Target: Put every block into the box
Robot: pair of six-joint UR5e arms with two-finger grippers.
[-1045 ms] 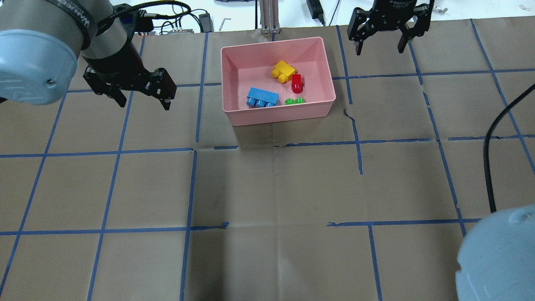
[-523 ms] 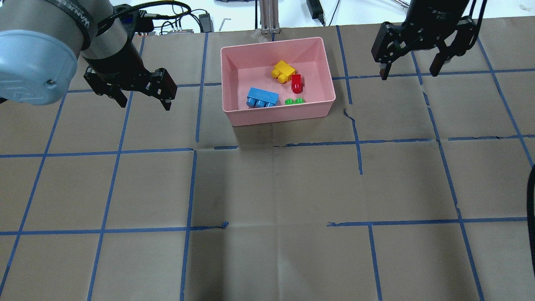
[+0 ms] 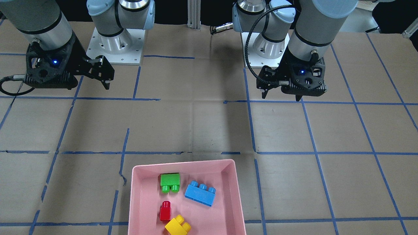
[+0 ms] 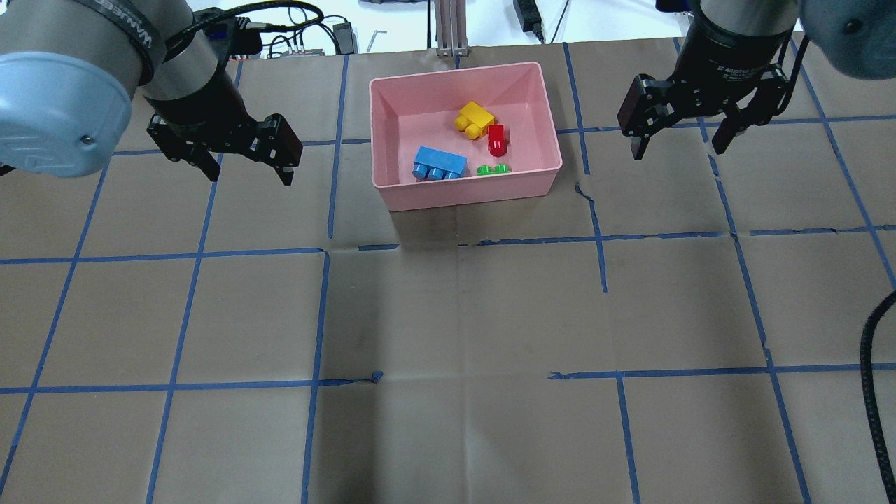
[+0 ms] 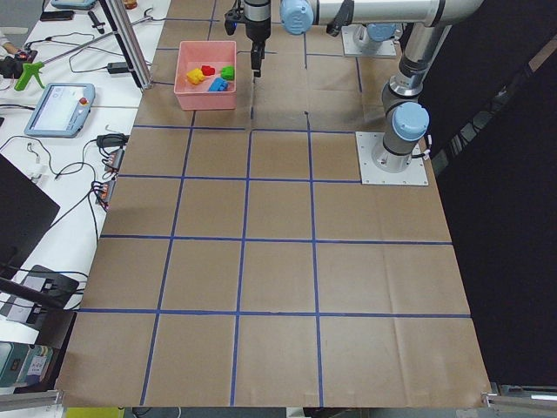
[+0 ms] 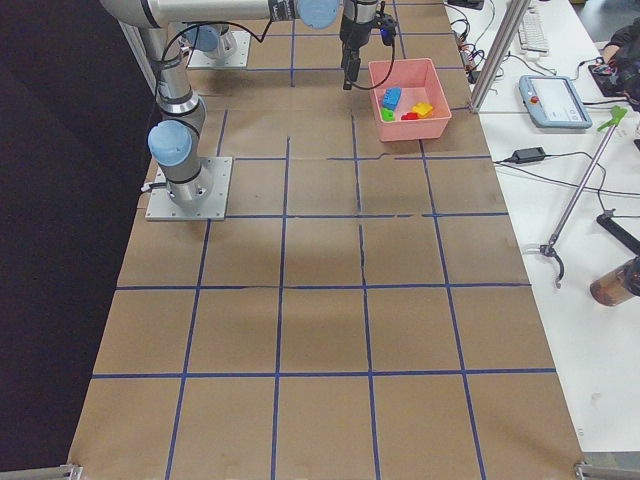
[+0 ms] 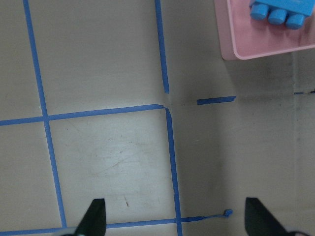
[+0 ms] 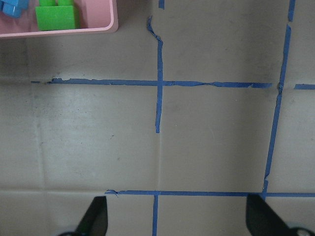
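Observation:
The pink box (image 4: pixel 462 196) stands at the back middle of the table. Inside it lie the yellow block (image 4: pixel 473 119), the red block (image 4: pixel 496 138), the blue block (image 4: pixel 438 163) and the green block (image 4: pixel 494 169). My left gripper (image 4: pixel 248 171) is open and empty, above the table to the left of the box. My right gripper (image 4: pixel 676 150) is open and empty, above the table to the right of the box. The left wrist view shows the blue block (image 7: pixel 275 12) at the box's corner. The right wrist view shows the green block (image 8: pixel 56 14) behind the box's rim (image 8: pixel 88 30).
The table is covered in brown paper with a blue tape grid. Cables and small devices (image 4: pixel 336 31) and an aluminium post (image 4: pixel 448 28) lie beyond the far edge. A black cable (image 4: pixel 875 364) hangs at the right edge. The arm bases (image 3: pixel 114 45) stand on the robot's side.
My right gripper has moved from the table's far edge toward the robot and somewhat to the right, still open. My left gripper has shifted only slightly. The blocks have not moved.

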